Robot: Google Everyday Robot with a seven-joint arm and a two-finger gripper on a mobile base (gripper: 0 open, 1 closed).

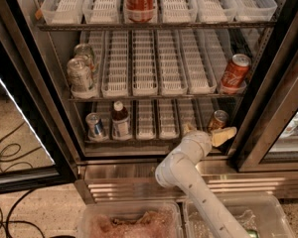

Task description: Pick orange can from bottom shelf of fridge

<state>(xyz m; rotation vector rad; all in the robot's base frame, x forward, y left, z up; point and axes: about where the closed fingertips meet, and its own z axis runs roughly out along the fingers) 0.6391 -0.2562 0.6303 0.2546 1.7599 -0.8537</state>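
Note:
The orange can [218, 120] stands upright at the right end of the bottom shelf [145, 119] of the fridge [268, 83]. It is small and copper-orange with a silver top. My white arm reaches up from the lower middle to the shelf's front edge. My gripper [206, 132] is open, just in front of the can and slightly left of it. One finger [188, 129] points up to the can's left, and the other finger [224, 136] lies just below the can. Nothing is held.
A blue-and-silver can [94, 125] and a dark bottle [120, 120] stand at the bottom shelf's left. On the middle shelf are a red can [234, 72] and silver cans [80, 73]. Black door frames flank the opening. Two plastic bins [129, 221] sit below.

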